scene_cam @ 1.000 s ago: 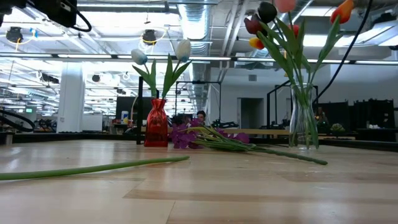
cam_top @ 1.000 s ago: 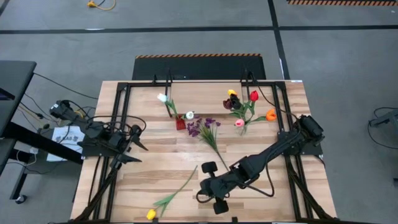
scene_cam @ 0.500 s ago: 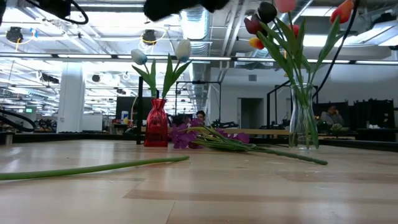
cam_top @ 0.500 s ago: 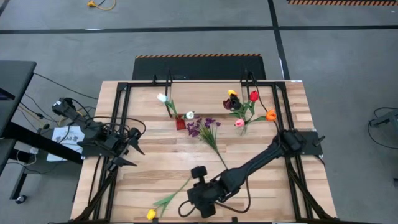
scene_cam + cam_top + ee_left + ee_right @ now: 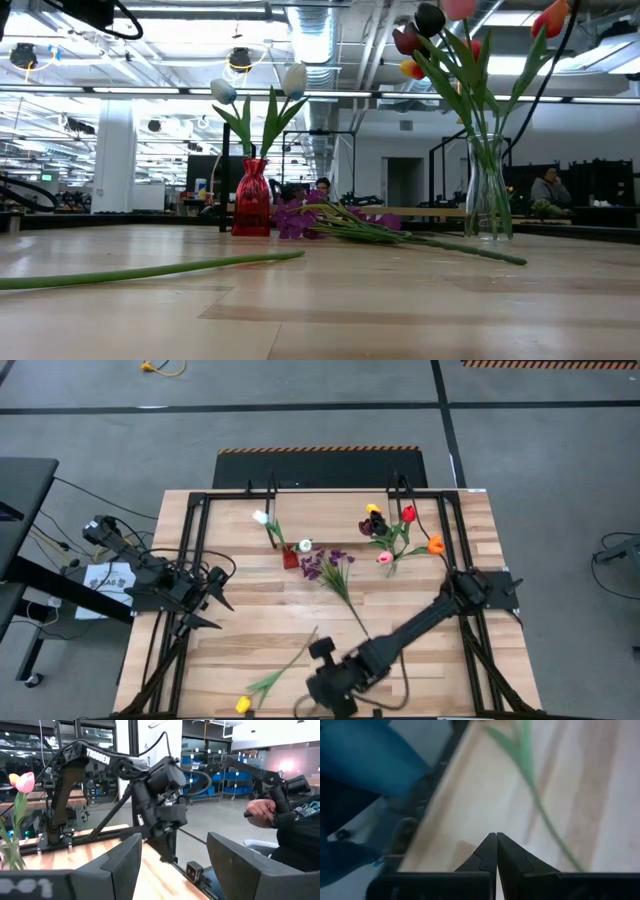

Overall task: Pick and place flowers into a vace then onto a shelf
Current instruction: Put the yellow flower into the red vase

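Note:
A yellow tulip [image 5: 243, 704] lies flat near the table's front edge, its green stem [image 5: 293, 658] running back toward the middle. My right gripper [image 5: 312, 703] hovers shut just right of that stem [image 5: 535, 785], touching nothing. A purple sprig [image 5: 330, 566] lies on the table mid-way back. A red vase [image 5: 290, 558] holds white tulips. A clear vase [image 5: 488, 195] holds red, orange, yellow, pink and maroon tulips. My left gripper [image 5: 215, 607] waits open at the table's left side. I can make out the shelf.
Black rails [image 5: 195, 560] run along the table's left, right and far sides. The table's near edge [image 5: 445, 800] lies close below my right gripper. A person [image 5: 295, 820] sits beyond the table. Bare planks [image 5: 260, 615] lie between the two arms.
My right arm has stretched out and carried its shut gripper down and toward the table's near-left, closer to the yellow tulip's stem. The flowers and vases have stayed where they were.

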Action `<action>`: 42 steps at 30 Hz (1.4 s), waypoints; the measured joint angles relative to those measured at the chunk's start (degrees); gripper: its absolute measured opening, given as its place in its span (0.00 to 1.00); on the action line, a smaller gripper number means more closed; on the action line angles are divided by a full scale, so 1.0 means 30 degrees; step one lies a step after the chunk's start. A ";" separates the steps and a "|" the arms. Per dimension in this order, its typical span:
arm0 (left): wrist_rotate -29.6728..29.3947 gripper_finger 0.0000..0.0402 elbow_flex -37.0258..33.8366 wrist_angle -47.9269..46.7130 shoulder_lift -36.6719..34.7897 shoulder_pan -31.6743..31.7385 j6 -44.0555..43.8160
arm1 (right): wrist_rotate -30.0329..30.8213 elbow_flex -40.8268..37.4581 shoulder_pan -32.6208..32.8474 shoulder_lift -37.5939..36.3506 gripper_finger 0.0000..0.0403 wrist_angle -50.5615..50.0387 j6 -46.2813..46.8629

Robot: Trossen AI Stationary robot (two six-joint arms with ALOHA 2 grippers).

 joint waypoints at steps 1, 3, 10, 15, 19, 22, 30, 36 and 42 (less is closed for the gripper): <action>0.0000 0.54 0.0000 0.0007 0.0117 0.0000 0.0000 | 0.0031 0.0000 0.0289 0.0000 0.00 -0.0013 0.0059; -0.0001 0.54 0.0000 0.0007 0.0326 0.0000 -0.0007 | 0.0580 -0.0158 0.0884 -0.0007 0.00 0.0030 0.0483; -0.0022 0.54 0.0000 0.0327 0.0915 0.0007 -0.0240 | 0.5895 -0.1183 0.3221 -0.0029 0.00 -0.0267 0.3458; -0.0022 0.54 0.0000 0.1199 0.1237 0.0007 -0.0219 | 0.9187 -0.3488 0.4402 -0.0022 0.00 0.1372 0.6292; -0.0030 0.54 0.0000 0.1384 0.1367 0.0007 -0.0158 | 1.1441 -0.5636 0.4982 -0.0007 0.00 0.3432 0.8715; -0.0037 0.54 0.0000 0.1384 0.1372 0.0007 0.0004 | 1.3635 -0.7132 0.5449 -0.0007 0.00 0.5438 1.0088; -0.0035 0.54 0.0000 0.1384 0.1372 0.0015 0.0044 | 1.7702 -1.1374 0.5885 -0.0015 0.00 1.3507 1.0500; -0.0033 0.54 0.0000 0.1369 0.1372 0.0015 0.0098 | 1.7672 -1.4229 0.5260 -0.0007 0.00 2.0306 0.8896; -0.0030 0.54 0.0000 0.1189 0.1372 0.0015 0.0800 | 1.5679 -1.6075 0.4697 -0.0015 0.00 2.5704 0.5691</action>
